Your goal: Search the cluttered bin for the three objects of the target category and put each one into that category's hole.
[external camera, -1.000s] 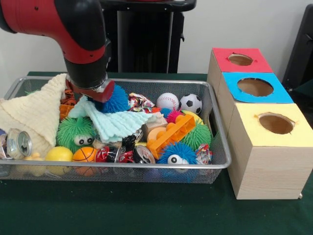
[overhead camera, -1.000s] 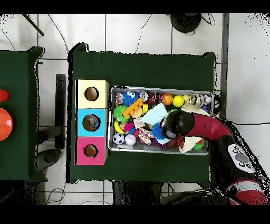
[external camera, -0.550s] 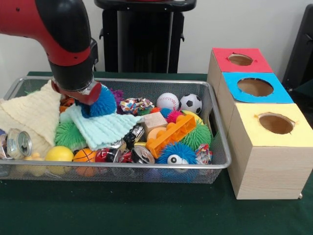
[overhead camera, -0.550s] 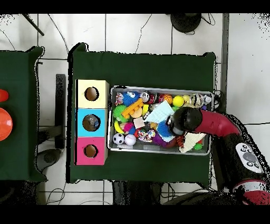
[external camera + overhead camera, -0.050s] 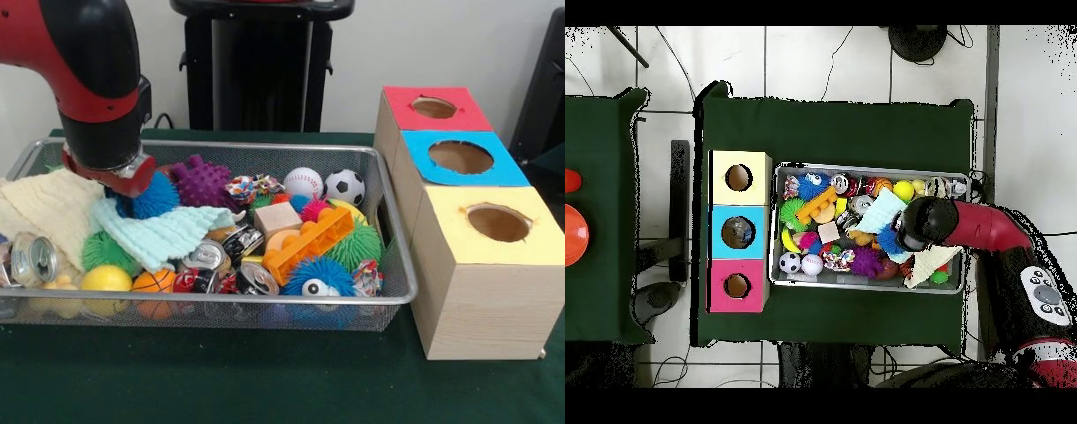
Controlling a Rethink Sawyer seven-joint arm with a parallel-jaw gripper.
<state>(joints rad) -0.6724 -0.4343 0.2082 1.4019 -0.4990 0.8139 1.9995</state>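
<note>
The red and black arm (image 5: 84, 71) reaches down into the left end of the wire mesh bin (image 5: 388, 265), which sits on the green-covered table (image 5: 265, 380). The claw (image 5: 132, 187) is buried among the toys, pressed against a blue spiky ball (image 5: 157, 196) – its fingers are hidden under the wrist, so I cannot tell whether they are apart or clamped on the ball. In the overhead view the arm's end (image 5: 923, 222) covers that part of the bin, with the blue ball (image 5: 889, 240) peeking out beside it.

Just beside the blue ball lies a purple knobbly ball (image 5: 201, 183), and a pale mint cloth (image 5: 163, 231) is draped below both. A cream cloth (image 5: 48, 208) fills the bin's left end, with a crushed can (image 5: 33, 258) lying against it. Other things in the clutter (only some of them): a baseball (image 5: 304, 183), a small soccer ball (image 5: 344, 186), an orange toy brick (image 5: 309, 244), a wooden block (image 5: 277, 218), a green spiky ball (image 5: 357, 245), a blue googly-eyed puff (image 5: 320, 277), a yellow ball (image 5: 106, 279) and a little basketball (image 5: 154, 281).

To the bin's right stand three wooden boxes in a row – a red-topped box (image 5: 434, 108), a blue-topped box (image 5: 461, 157) and a yellow-topped box (image 5: 496, 223), each with a round hole in its top.
</note>
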